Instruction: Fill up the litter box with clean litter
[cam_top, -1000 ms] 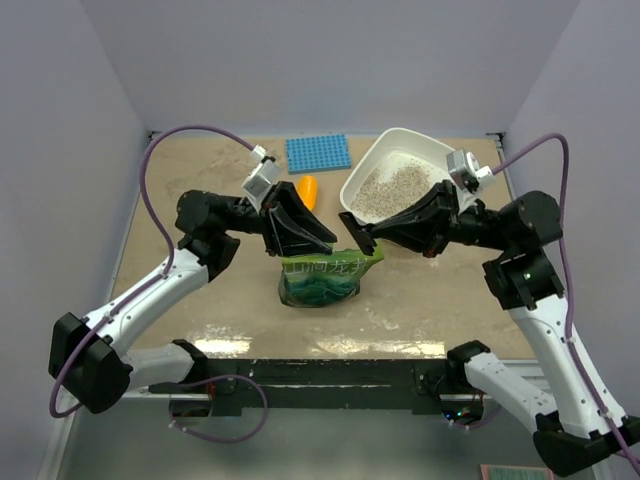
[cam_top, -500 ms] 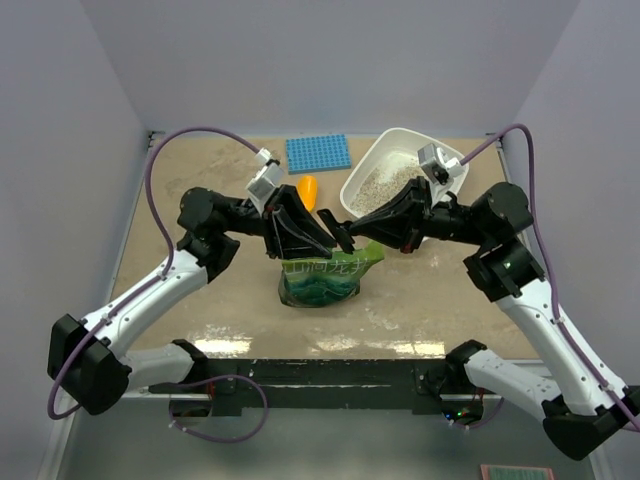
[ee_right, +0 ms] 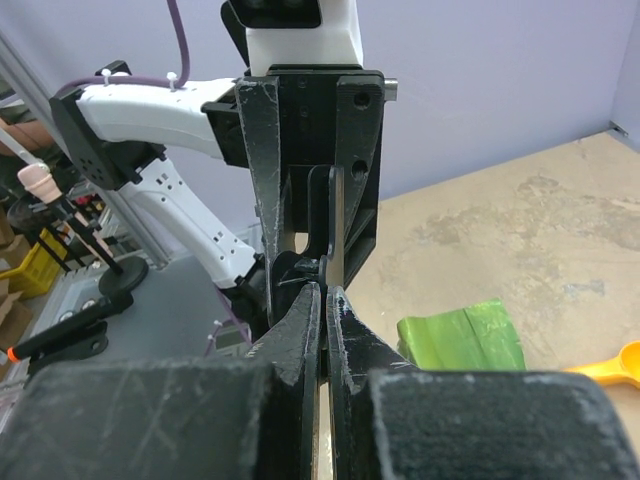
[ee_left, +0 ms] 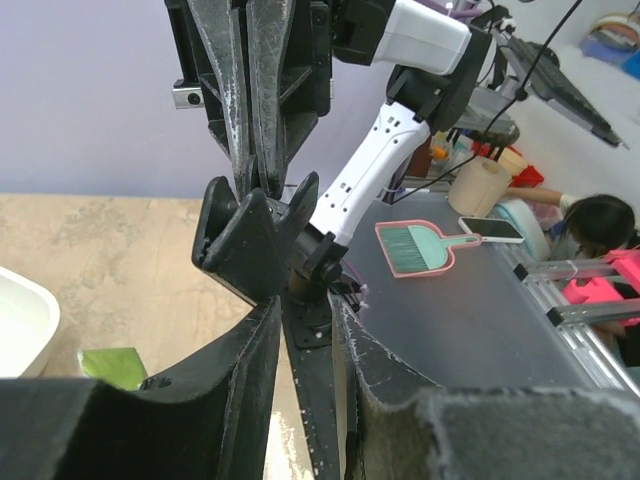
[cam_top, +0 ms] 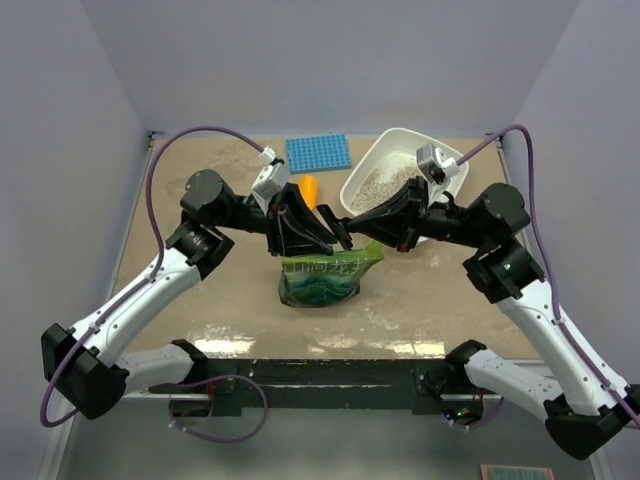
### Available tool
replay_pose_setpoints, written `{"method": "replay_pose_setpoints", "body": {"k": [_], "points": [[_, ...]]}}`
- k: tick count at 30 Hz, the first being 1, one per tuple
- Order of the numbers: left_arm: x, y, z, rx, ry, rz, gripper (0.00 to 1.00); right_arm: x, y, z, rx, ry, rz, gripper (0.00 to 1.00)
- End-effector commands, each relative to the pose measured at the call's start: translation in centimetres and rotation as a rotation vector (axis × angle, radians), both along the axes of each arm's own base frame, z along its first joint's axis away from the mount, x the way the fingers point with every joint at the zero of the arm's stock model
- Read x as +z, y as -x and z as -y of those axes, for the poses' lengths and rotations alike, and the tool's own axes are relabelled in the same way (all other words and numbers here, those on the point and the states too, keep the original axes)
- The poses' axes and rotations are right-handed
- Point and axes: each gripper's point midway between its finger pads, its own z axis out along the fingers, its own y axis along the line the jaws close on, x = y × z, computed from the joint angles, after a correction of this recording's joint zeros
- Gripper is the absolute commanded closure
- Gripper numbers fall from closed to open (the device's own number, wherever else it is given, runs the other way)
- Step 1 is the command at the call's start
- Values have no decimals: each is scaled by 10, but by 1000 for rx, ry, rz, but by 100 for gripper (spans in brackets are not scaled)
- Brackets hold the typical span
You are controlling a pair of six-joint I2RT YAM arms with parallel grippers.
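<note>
Sandy tabletop: right gripper [cam_top: 338, 230] pinched shut, left gripper [cam_top: 325, 243] part-open, holds unclear; grip green bag [cam_top: 320, 285] top squarely, tip toward litter box [cam_top: 400, 131].

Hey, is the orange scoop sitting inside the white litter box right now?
No, the orange scoop lies outside the litter box, to its left, near the blue mat.

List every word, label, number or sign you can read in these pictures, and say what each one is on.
Only some text on the green bag can be read.
Green bag: pale printed Chinese characters near its top in the top view, roughly "山…龙井", the second one unclear.
Litter box, blue mat, orange scoop: no lettering visible.
</note>
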Motion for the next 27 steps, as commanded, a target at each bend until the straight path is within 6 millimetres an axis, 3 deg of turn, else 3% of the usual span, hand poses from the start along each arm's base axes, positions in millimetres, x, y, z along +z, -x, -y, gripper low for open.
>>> {"method": "replay_pose_setpoints", "body": {"k": [1,15,27], "points": [[18,-12,0,89,13,95,68,18,19,5,23,-22,46,100],[16,-18,-1,125,-23,123,68,19,23,10,4,1,53,100],[30,4,-9,55,10,166,68,3,14,6,-12,17,30,100]]}}
